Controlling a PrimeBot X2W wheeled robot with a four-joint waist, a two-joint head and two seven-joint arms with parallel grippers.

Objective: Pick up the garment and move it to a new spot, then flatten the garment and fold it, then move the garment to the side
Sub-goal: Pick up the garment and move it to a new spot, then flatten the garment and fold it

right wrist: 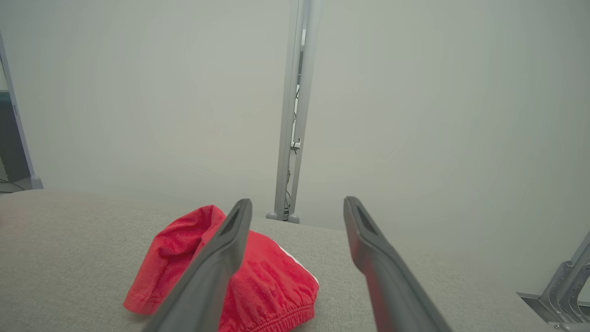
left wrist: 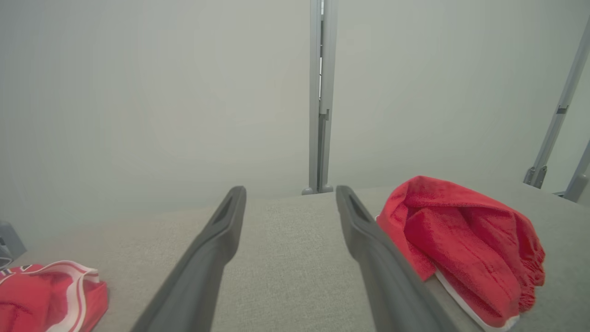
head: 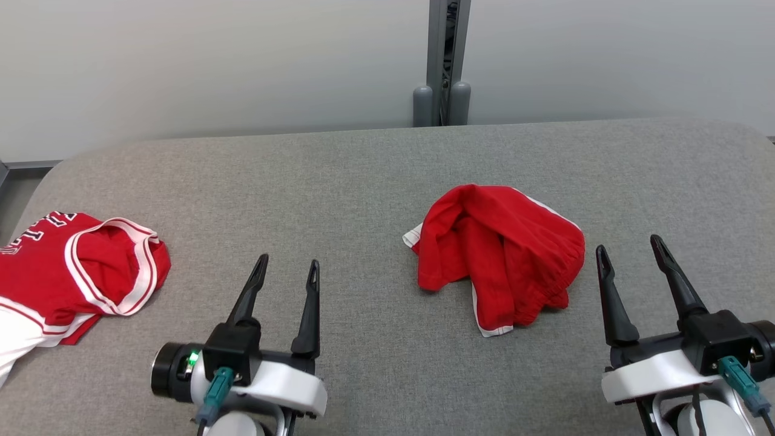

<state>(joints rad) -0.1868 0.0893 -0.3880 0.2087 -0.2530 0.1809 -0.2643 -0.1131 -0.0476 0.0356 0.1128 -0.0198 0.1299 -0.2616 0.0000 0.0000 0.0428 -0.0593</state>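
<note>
A crumpled red garment [head: 497,254] with white trim and an elastic waistband lies in a heap right of the table's middle. In the left wrist view the garment [left wrist: 465,244] sits just right of the fingers; in the right wrist view the garment [right wrist: 258,276] lies low and left, partly behind the left finger. My left gripper [head: 287,269] is open near the front edge, well left of the heap, nothing between its fingers. My right gripper [head: 629,247] stands open just right of the heap, apart from it and empty.
A red jersey [head: 79,266] with white bands and lettering lies at the table's left edge, also in the left wrist view as the jersey [left wrist: 50,295]. The grey fabric table [head: 339,181] ends at a pale wall with a grey post [head: 443,60].
</note>
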